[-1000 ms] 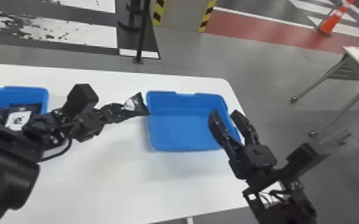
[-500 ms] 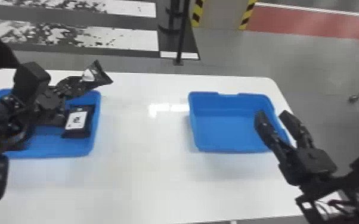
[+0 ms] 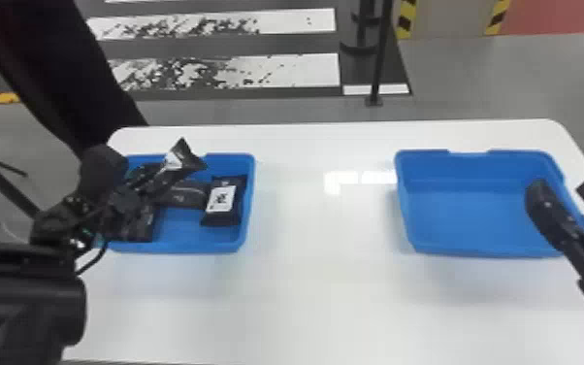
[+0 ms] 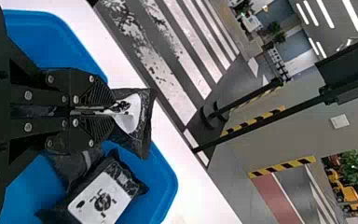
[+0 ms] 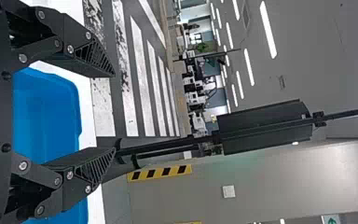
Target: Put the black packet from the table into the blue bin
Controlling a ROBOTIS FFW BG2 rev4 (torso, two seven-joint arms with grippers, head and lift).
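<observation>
Head view's got the black packet [image 3: 183, 159] over the left-side blue bin [image 3: 199, 230], pinched between the left gripper's [image 3: 156, 178] fingers, and yeah, the left wrist view shows them clamped on it. A few other dark packets [image 3: 223, 200] are sitting in that bin. Right gripper [image 3: 563, 187] has its fingers wide apart near the right edge, over the other blue bin [image 3: 475, 208].

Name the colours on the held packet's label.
The label is white with black marks, clearest in the left wrist view.
</observation>
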